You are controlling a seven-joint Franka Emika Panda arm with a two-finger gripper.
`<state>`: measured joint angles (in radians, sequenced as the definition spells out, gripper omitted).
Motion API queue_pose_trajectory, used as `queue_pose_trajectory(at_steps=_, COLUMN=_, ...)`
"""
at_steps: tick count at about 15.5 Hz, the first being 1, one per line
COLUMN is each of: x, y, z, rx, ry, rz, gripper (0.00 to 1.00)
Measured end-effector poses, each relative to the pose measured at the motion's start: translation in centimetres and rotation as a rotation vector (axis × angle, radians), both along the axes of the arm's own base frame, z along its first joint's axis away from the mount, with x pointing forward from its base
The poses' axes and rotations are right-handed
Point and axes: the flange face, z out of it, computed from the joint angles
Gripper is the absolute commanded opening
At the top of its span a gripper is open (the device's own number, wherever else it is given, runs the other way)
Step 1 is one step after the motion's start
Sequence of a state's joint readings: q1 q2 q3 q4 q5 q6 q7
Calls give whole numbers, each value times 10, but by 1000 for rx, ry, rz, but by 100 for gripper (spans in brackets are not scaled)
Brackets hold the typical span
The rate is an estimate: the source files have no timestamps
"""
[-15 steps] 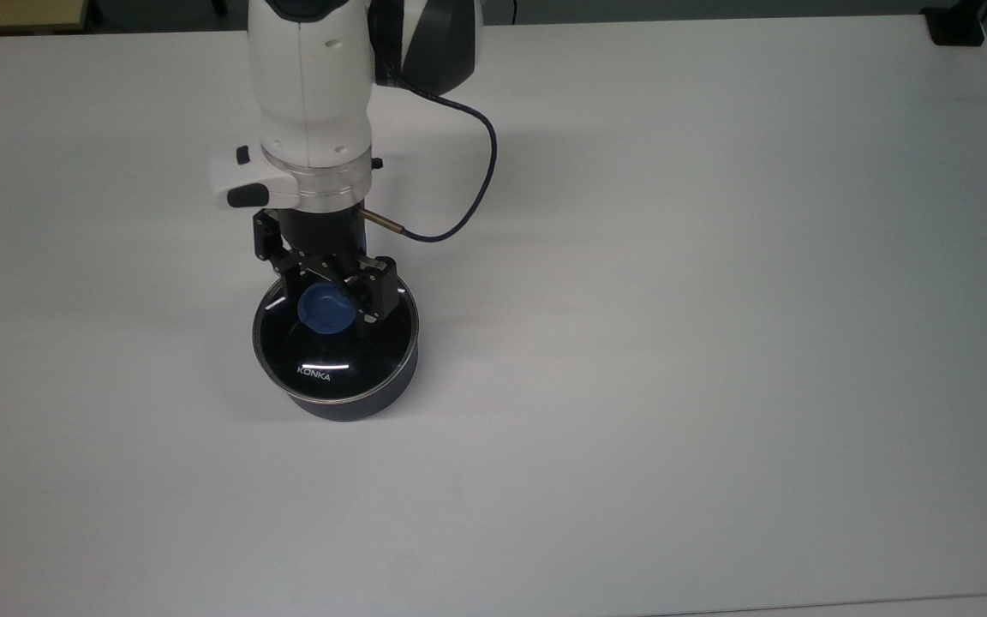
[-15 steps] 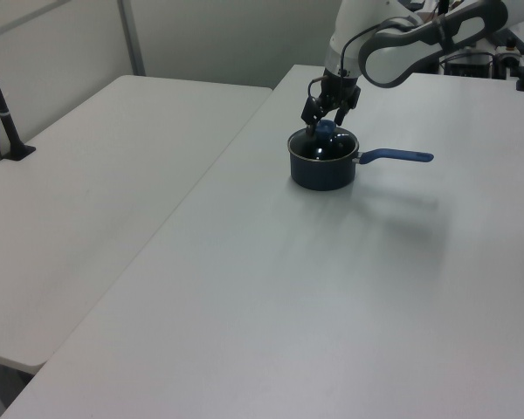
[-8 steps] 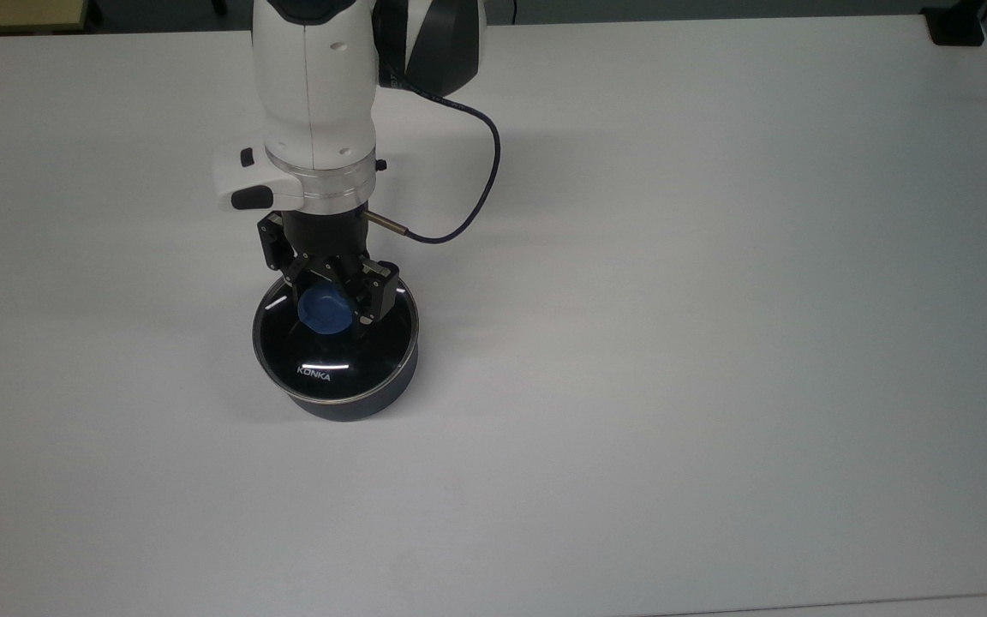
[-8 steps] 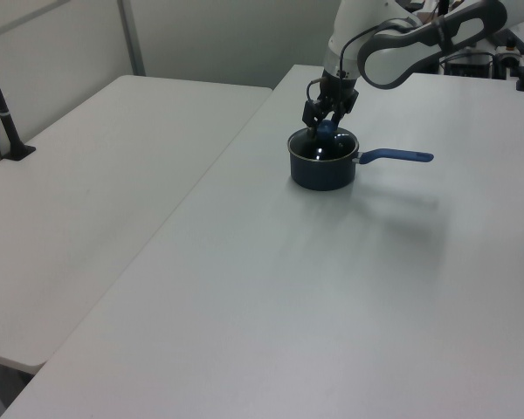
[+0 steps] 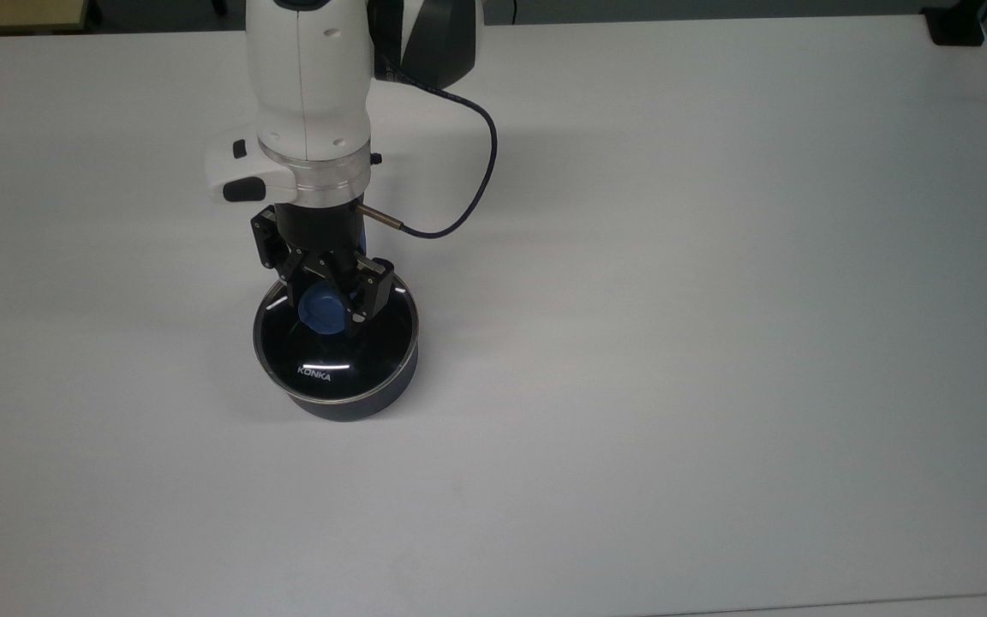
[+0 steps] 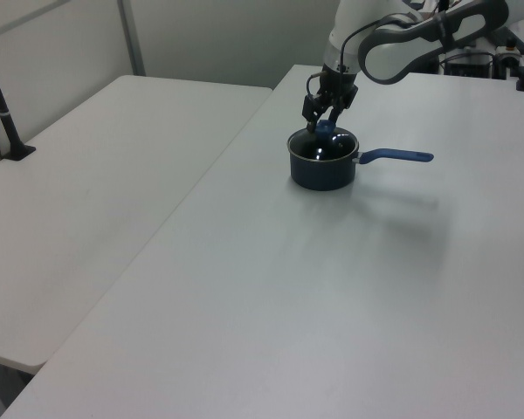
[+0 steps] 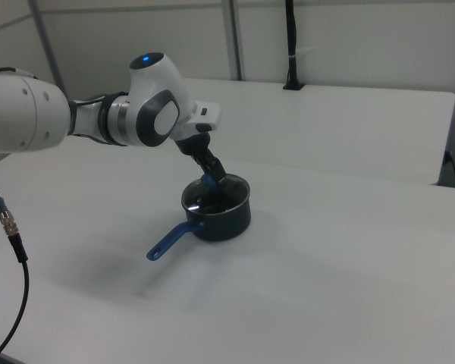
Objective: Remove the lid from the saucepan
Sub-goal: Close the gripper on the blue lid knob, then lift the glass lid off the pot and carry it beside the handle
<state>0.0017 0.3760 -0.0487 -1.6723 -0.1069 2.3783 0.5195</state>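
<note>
The saucepan (image 5: 358,406) is a small dark pot standing on the white table (image 5: 716,300). The lid (image 5: 335,358) sits on it, clear glass with white "KONKA" lettering and a round blue knob (image 5: 320,314). My gripper (image 5: 323,303) comes down from above with its fingers closing around the knob. The arm hides the pan's handle in the top view. The blue handle (image 6: 400,156) points to the left view's right from the saucepan (image 6: 321,173). In the right view the handle (image 7: 169,241) points down-left from the saucepan (image 7: 227,218), with the gripper (image 7: 211,181) just over its rim.
A dark cable (image 5: 478,171) loops from the wrist to the top view's right. A black mount (image 5: 956,26) sits at the table's far right corner. A second white table (image 6: 96,175) with a black post (image 6: 4,113) stands at the left view's left.
The fingers have drawn in and are closing around the blue knob. The wrist has shifted slightly toward the top view's left, and the knob is still at the same height.
</note>
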Motion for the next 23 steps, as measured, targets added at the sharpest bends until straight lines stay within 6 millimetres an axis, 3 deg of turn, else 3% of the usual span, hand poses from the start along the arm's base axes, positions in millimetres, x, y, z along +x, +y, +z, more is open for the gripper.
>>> queue_pose_trajectory(at_steps=7, x=0, y=0, z=0, rx=-3, ry=0, rz=6, gripper=60)
queue_pose_trajectory(at_steps=15, x=-2, y=-1, z=2, rx=-14, ry=16, rz=35, gripper=60)
queue_pose_trajectory(at_steps=23, x=-16, y=-13, z=26, rx=-45, ry=81, rz=111, gripper=60)
